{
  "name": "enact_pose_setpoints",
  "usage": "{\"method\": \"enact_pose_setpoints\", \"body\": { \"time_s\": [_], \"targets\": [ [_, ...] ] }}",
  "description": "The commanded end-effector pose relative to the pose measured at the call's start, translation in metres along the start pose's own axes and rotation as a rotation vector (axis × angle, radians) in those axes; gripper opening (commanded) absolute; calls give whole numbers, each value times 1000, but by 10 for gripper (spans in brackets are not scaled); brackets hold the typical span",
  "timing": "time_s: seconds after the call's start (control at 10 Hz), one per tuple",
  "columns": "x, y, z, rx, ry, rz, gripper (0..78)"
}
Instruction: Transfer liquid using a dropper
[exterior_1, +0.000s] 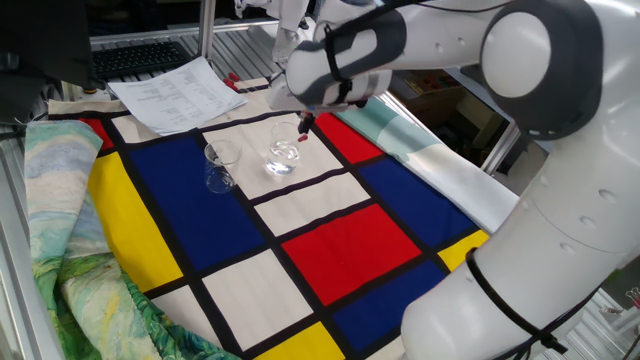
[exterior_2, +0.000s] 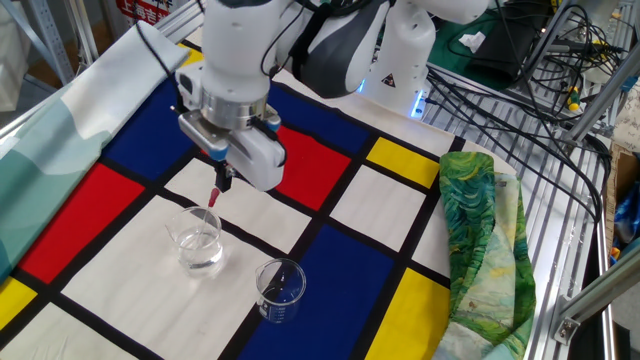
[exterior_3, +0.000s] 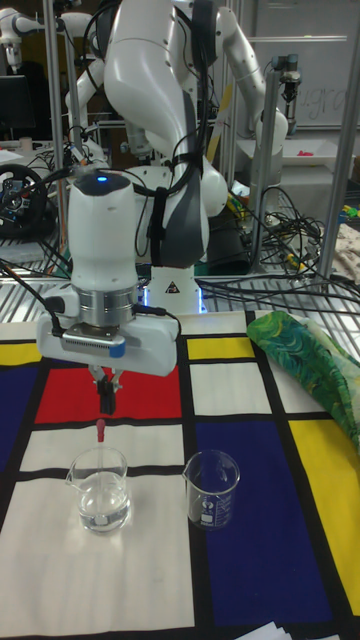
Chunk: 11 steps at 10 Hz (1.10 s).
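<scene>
Dropper (exterior_3: 101, 431) above the round glass (exterior_3: 100, 489): the red bulb shows, the clear tube below it reaches down into the glass. Gripper (exterior_3: 105, 391) fingers are dark and small; they are shut on the dropper, and they show below the arm in the fixed views. Liquid (exterior_3: 102, 512) in the glass is plain to see, exact level unclear. Beaker (exterior_3: 211, 490) beside the glass: empty, printed marks too small to read. Papers (exterior_1: 178, 92) behind the glass: text illegible. Green cloth (exterior_3: 312, 365) right of the glass is cut by the tall view's edge.
</scene>
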<state>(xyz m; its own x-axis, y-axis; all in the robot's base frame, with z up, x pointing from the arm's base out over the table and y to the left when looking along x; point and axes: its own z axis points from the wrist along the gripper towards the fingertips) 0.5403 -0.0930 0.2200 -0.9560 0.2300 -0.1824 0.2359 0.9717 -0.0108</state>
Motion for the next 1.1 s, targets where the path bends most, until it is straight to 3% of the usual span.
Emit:
{"method": "enact_pose_setpoints", "body": {
  "time_s": [0.1,1.1],
  "targets": [
    [1,-8,-1,-7,-16,3,11],
    [10,-14,0,-30,-77,32,11]
  ]
}}
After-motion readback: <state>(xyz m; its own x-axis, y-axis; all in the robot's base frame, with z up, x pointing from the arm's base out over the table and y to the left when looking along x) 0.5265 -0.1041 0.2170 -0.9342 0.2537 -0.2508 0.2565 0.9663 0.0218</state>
